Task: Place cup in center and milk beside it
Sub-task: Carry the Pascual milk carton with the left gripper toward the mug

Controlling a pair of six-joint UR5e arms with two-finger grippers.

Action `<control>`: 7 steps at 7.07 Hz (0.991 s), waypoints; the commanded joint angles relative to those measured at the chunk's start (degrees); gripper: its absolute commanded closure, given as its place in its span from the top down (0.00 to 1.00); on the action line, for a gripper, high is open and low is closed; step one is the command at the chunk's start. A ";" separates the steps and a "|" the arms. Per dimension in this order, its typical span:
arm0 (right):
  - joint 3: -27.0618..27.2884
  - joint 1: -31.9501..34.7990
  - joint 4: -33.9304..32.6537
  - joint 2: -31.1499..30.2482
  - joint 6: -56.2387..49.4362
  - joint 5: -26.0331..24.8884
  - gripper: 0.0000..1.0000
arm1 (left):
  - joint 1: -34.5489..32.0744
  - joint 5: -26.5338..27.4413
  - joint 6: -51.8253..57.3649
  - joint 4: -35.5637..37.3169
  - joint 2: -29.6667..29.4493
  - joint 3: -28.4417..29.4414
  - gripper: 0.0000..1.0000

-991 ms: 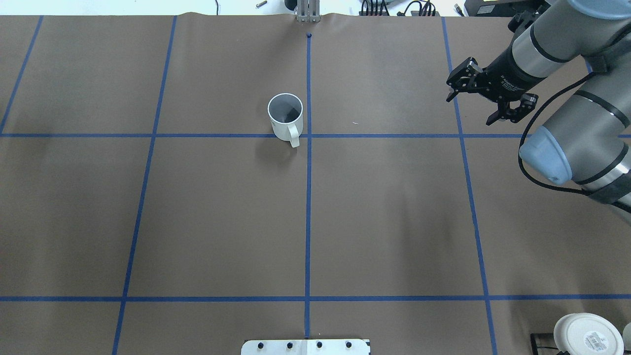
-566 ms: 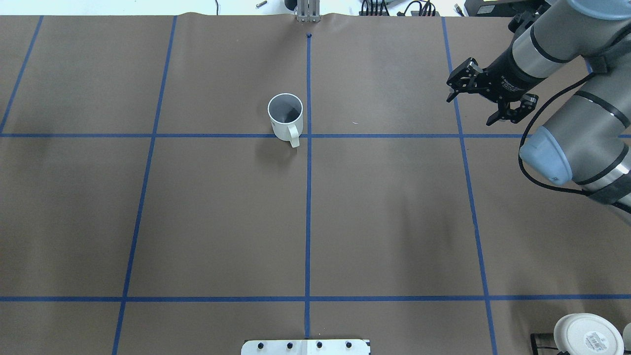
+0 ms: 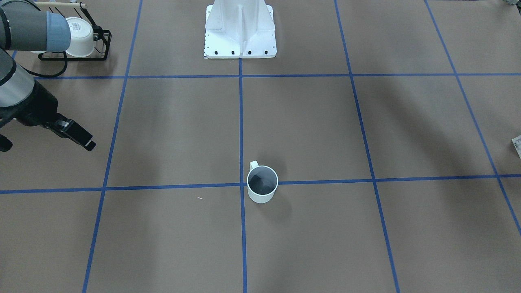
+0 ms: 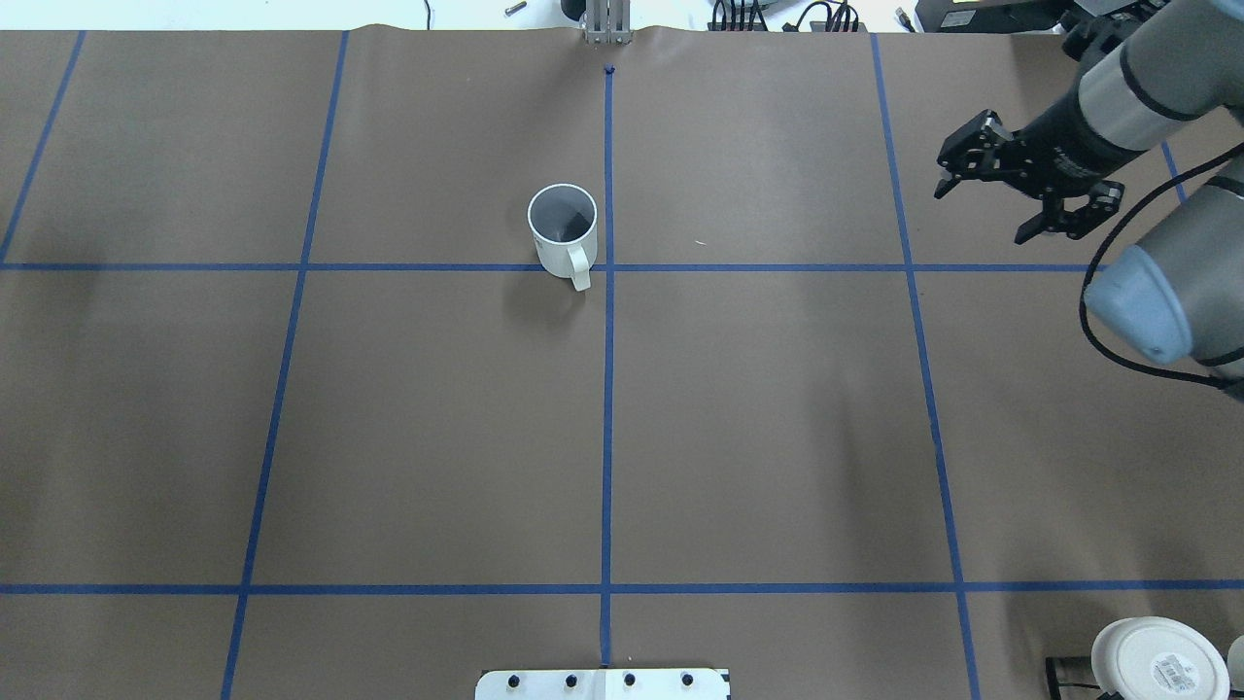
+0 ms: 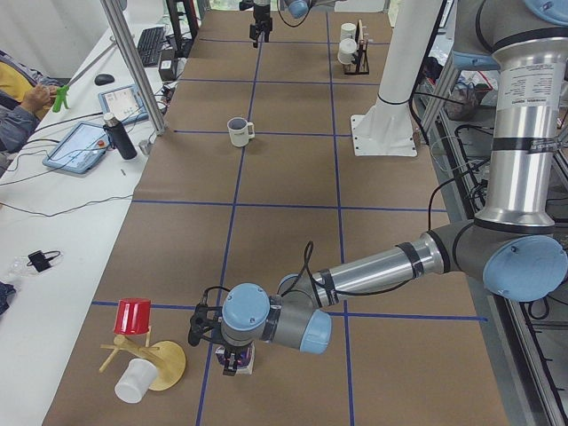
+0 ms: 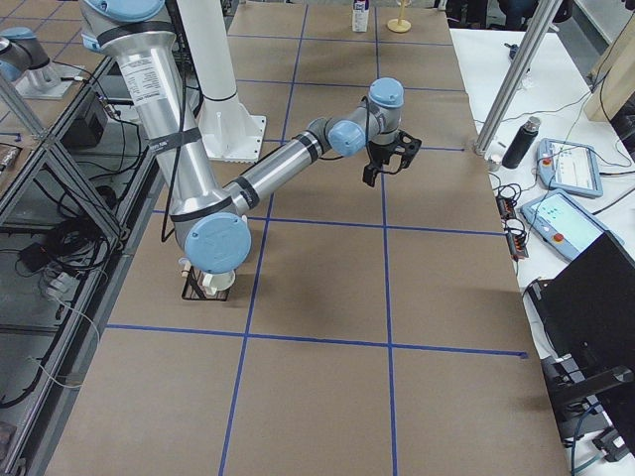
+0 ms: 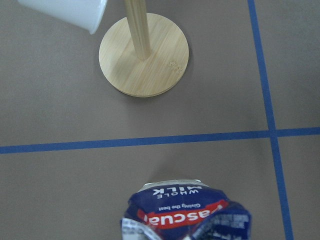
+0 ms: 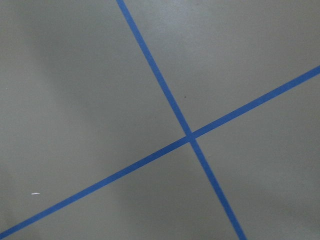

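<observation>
The cup [image 4: 562,228] stands upright on the brown counter [image 4: 437,437], just on the robot's left of the centre blue tape line [image 4: 607,389]. Its base is at a cross line and its handle is turned toward the robot. The right end effector [image 4: 980,216] hovers over the counter's right part, well apart from the cup, with its fingers spread wide and nothing between them; its wrist camera sees only bare counter and crossing tape. The milk carton [image 7: 186,215] stands far off at the robot's left end of the counter, its crumpled top facing the left wrist camera. It is near a wooden stand [image 7: 144,55] that has a tipped white cup [image 7: 65,12] and a red cup [image 5: 131,316] on its pegs. The left end effector [image 5: 231,355] is right down at the carton, but it is still open and does not grip the carton yet.
</observation>
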 commanded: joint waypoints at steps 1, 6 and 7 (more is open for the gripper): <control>3.07 8.93 -2.07 -10.63 -20.07 2.77 1.00 | 0.25 0.22 -4.11 0.21 -1.19 -0.22 0.00; 3.08 16.45 -3.40 -18.07 -39.17 3.57 1.00 | 14.77 1.96 -23.81 48.30 -19.84 -36.65 0.00; 3.00 16.45 -3.31 -18.07 -39.17 3.57 1.00 | 21.80 4.50 -33.49 49.59 -25.92 -37.22 0.00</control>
